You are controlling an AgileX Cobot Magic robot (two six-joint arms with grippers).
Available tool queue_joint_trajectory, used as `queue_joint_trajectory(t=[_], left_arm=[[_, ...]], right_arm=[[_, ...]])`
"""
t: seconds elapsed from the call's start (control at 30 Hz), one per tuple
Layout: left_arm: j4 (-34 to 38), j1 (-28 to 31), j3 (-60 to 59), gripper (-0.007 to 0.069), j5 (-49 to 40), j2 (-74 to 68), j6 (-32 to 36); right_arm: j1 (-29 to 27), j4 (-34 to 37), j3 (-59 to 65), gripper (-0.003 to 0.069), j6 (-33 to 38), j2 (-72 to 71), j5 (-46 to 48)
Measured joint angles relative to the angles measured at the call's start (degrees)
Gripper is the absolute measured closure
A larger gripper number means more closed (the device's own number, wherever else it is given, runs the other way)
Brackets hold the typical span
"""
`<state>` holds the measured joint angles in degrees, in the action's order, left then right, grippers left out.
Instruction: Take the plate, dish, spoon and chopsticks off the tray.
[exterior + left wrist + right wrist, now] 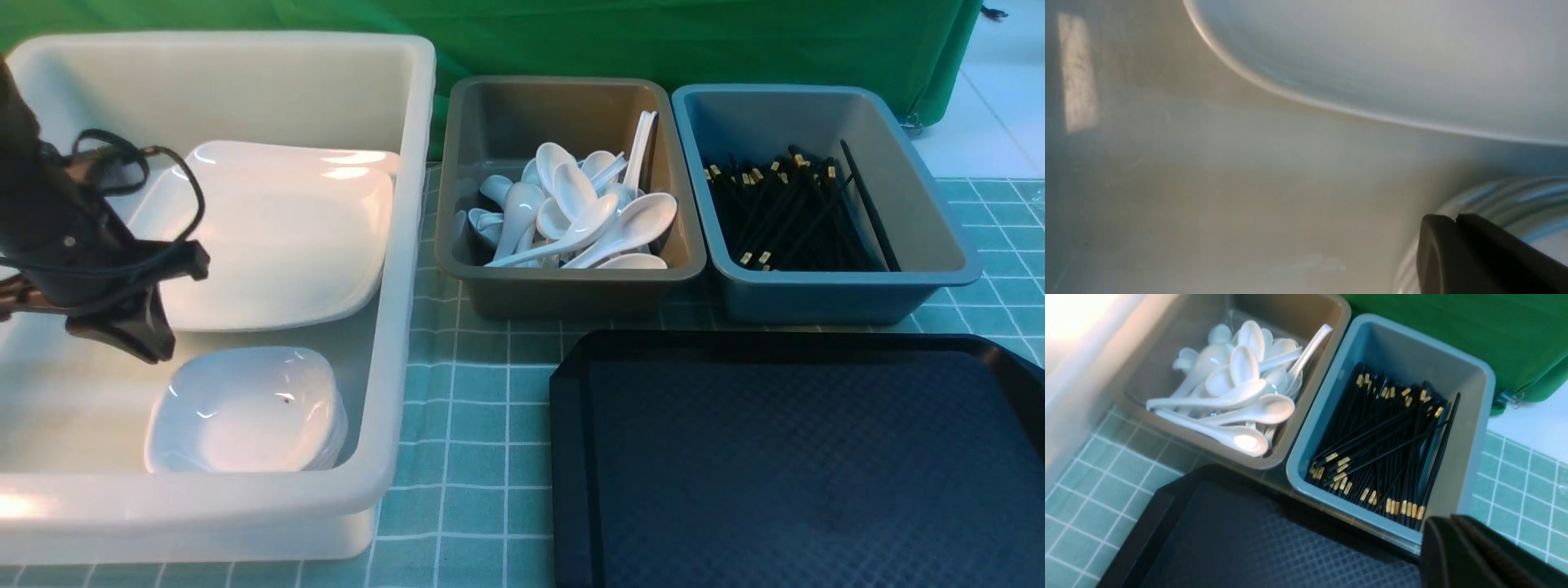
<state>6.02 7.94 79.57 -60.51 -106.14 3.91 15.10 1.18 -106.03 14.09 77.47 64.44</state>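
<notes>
Teal checked tablecloth (473, 392), green backdrop (653, 41) behind.

Bare black tray (800, 465); white plate (277, 237) lies flat in white tub (392, 327).

White ware, black sticks and tray, on a teal check.

The tray (800, 465) is black with a faint diamond texture on its base. The plate (277, 237) and the small dishes (245, 412) are glossy white, lying in a milky white tub (408, 245). White spoons (571, 216) fill a grey-brown tub (563, 290); black chopsticks (792, 216) with gold bands near their ends fill a blue-grey tub (841, 298). The tablecloth (473, 425) is teal with a white grid, the backdrop (653, 41) green. The left gripper (151, 339) is black.
</notes>
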Motion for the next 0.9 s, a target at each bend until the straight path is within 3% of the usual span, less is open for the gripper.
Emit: queue_joint_trajectory(t=[0.33, 0.57, 0.77, 0.9], left_arm=[[-0.1, 0.0, 4.6, 0.0616, 10.9, -4.9, 0.0], [2.1, 0.0, 8.6, 0.0615, -7.0, -2.4, 2.4], [11.8, 0.0, 7.9, 0.0615, -6.0, 13.4, 8.9], [21.2, -0.9, 1.8, 0.0615, -0.9, 31.1, 14.8]], right_arm=[[0.0, 0.2, 0.9, 0.0637, 0.0, -1.0, 0.1], [0.0, 0.6, 2.3, 0.0637, -1.0, -1.4, 0.2], [0.0, -0.4, 4.1, 0.0637, -3.1, -7.3, -0.7], [0.0, -3.7, 14.6, 0.0637, -6.6, -20.1, -10.6]])
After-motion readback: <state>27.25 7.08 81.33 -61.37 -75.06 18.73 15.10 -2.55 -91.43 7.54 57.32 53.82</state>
